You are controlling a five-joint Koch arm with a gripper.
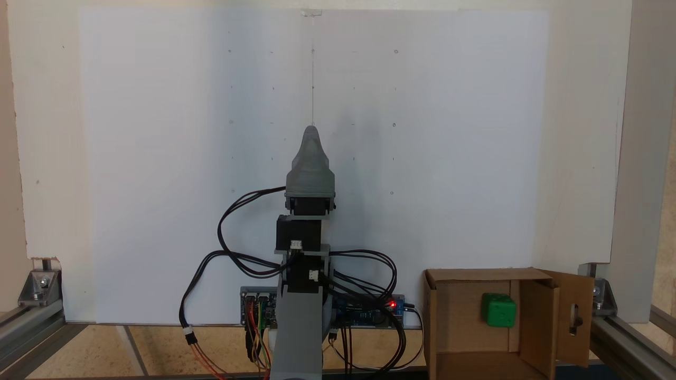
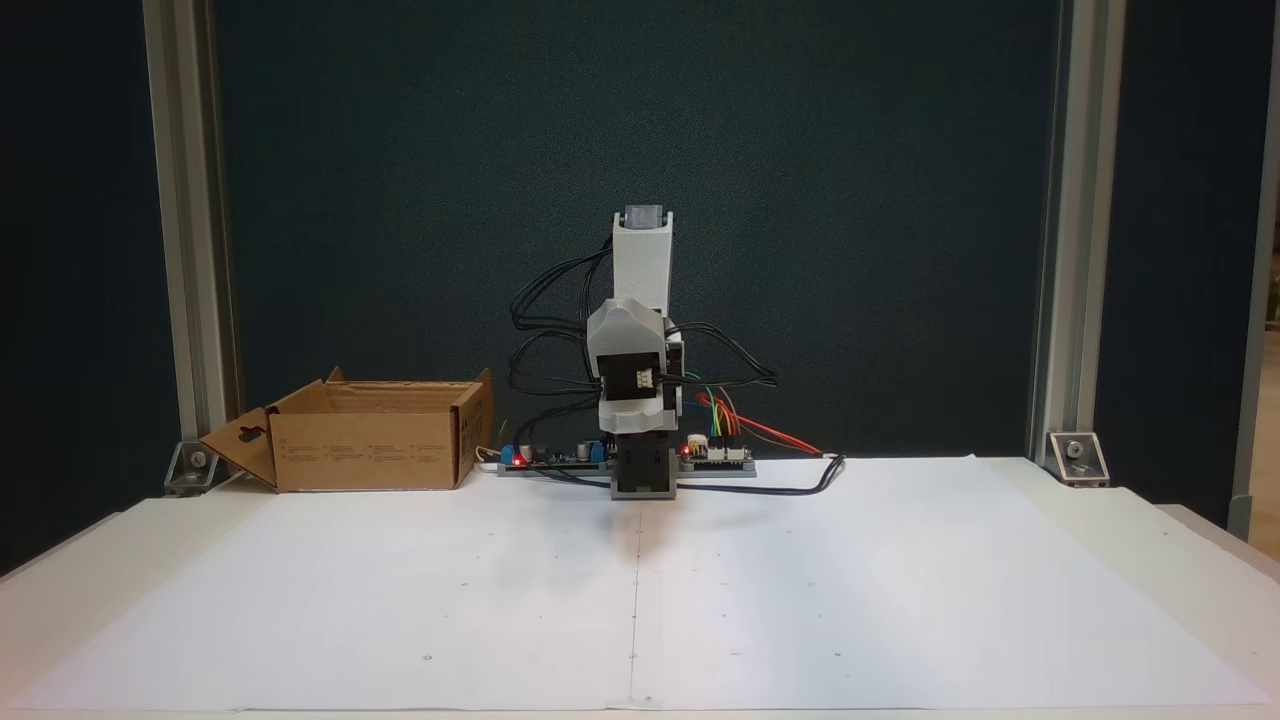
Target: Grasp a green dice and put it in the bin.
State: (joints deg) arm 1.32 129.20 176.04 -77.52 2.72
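Note:
The green dice (image 1: 498, 310) lies inside the bin (image 1: 455, 319), a brown cardboard box with open flaps at the lower right of a fixed view. The other fixed view shows the bin (image 2: 365, 450) at the left beside the arm's base, and its walls hide the dice. My gripper (image 1: 312, 130) points out over the white sheet, well apart from the bin, with nothing visible in it. A single grey tapered tip shows, so its jaws cannot be told apart. The arm (image 2: 640, 340) is folded over its base.
White paper (image 2: 640, 590) covers the table in front of the arm. Circuit boards with red lights (image 2: 530, 458) and loose cables (image 2: 780, 488) sit around the base. Aluminium posts (image 2: 1060, 230) stand at the rear corners, and the bin's keyhole flap (image 1: 583, 295) hangs open.

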